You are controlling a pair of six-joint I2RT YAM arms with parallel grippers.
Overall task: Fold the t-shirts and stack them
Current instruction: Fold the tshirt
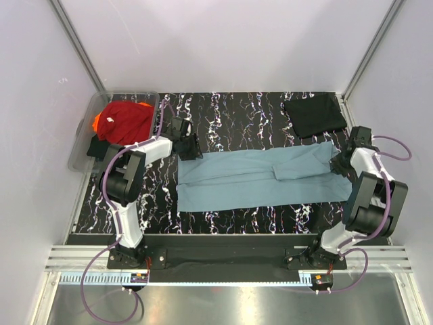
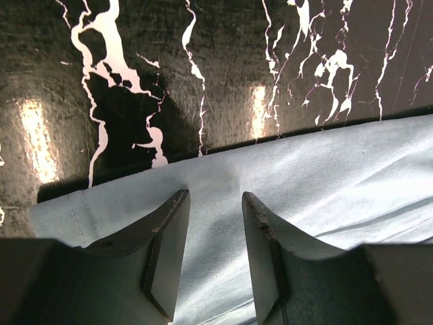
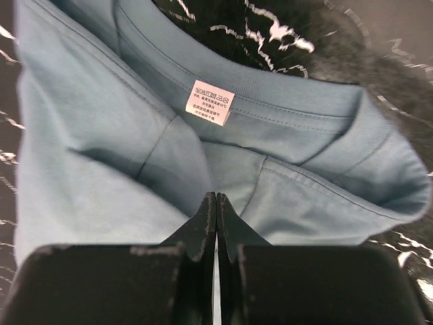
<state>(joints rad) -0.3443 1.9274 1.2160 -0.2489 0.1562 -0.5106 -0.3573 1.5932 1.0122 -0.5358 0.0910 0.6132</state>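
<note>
From above, the teal shirt (image 1: 257,179) lies as a long strip across the middle of the table (image 1: 230,112), running left to right. A black shirt (image 1: 314,115) sits folded at the far right, and a red shirt (image 1: 128,122) is in the tub (image 1: 128,95) at the far left. The left claw (image 1: 188,145) is at the strip's far-left corner and the right claw (image 1: 336,164) is at its right end

The left wrist view shows the left claw (image 2: 213,250) roughly half open over the hem, with cloth under the tips but nothing pinched. To do this well, I reckon it should sink until the tips press into the cloth right at the hem. It should then close near the corner, so the whole edge comes up with it

The right wrist view shows the right claw (image 3: 215,217) fully closed, tips meeting on the cloth just near of the collar, whose label (image 3: 210,103) faces up. It seems to hold a thin pinch of the shirt. I'd want the left side gripped before any lift, so both ends rise level and the fold lands square instead of dragging the strip askew
</note>
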